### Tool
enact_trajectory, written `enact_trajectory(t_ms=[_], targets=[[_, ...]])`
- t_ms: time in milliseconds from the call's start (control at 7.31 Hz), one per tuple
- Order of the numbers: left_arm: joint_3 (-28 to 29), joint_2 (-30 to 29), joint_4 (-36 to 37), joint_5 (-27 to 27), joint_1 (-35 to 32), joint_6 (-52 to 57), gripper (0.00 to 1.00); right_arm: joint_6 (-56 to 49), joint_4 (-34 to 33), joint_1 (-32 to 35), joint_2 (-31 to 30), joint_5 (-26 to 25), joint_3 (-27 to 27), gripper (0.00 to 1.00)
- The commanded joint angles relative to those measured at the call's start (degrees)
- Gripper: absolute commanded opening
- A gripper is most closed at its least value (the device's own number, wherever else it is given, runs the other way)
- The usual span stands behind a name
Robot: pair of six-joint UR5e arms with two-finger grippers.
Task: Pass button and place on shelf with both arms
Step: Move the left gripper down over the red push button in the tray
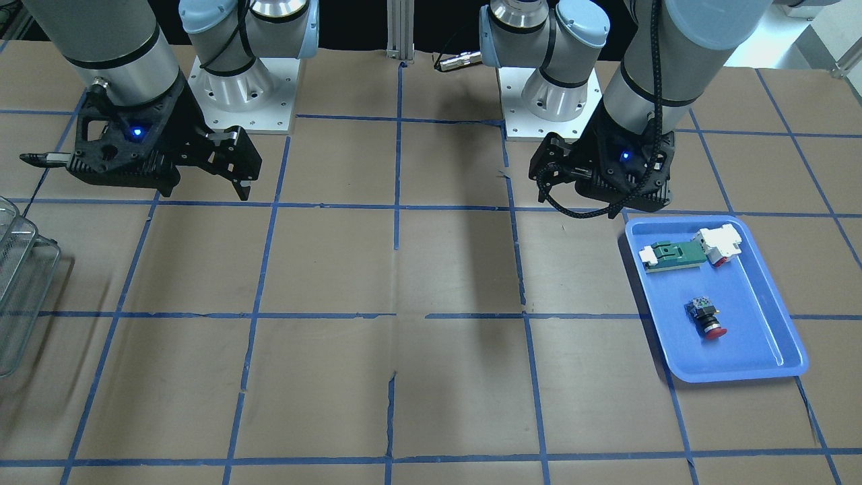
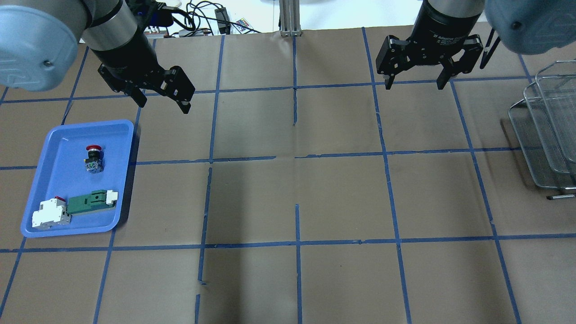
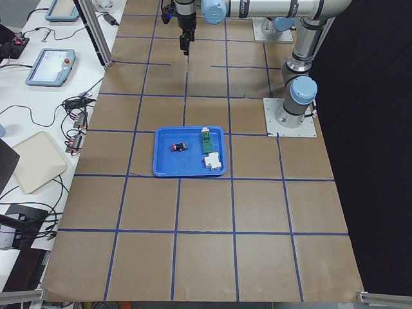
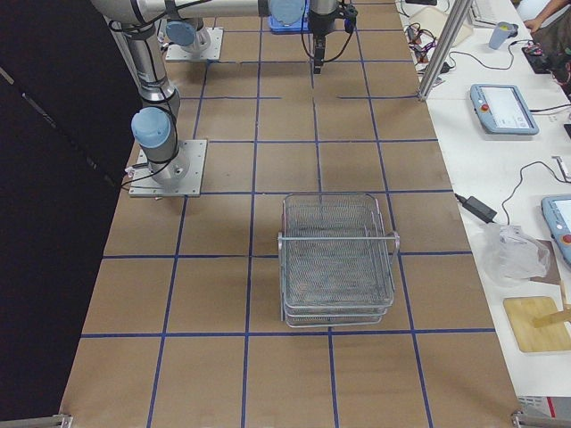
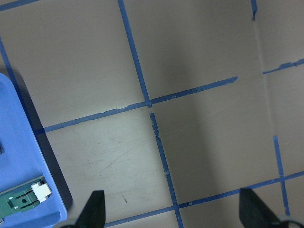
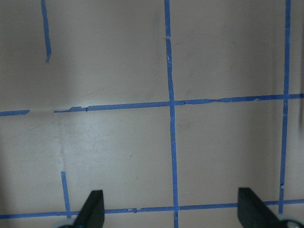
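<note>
— Brown paper covers your table, squared off with blue tape. A white bench with two screen pendants and loose cables runs along the side across from the robot. Any writing?
— One line only: white print on the wrist collar of the right arm. You can read "Adaptive"; the rest is too small.
— Counts?
— Two arms, counting the left arm; two grippers; one button, one tray, one shelf, one white-and-red block.
— Button position?
— You find the button on its side in the blue tray, at the robot's left end of the table, red cap pointing away from the robot. The white-and-red block, joined to a green board, lies in the same tray, nearer the robot and apart from the button.
— Grippers?
— Left gripper: above the table just beside the tray, fingers spread apart. Right gripper: fingers spread likewise, near the shelf standing at the right end.
</note>
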Motion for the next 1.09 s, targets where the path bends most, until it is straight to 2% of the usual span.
enact_trajectory(t_ms=[0,410,547,821,957], targets=[[-0.15,0.14,0.01,-0.10,0.00,-2.42,1.00,-0.04,-0.11,0.00,-0.08,-0.22,0.00,1.00],[-1.99,1.11,0.01,0.08,0.96,-2.88,1.00,-0.13,-0.29,0.00,0.09,-0.22,0.26,1.00],[-3.57,1.19,0.36,0.08,4.10,-1.93,1.00,-0.04,-0.38,0.00,-0.08,-0.22,0.43,1.00],[-8.13,-0.20,0.79,-0.01,14.80,-0.62,1.00,-0.04,-0.38,0.00,0.00,-0.13,0.44,1.00],[-10.94,-1.34,5.67,-0.01,19.46,5.06,1.00,-0.04,-0.38,0.00,0.01,-0.04,0.44,1.00]])
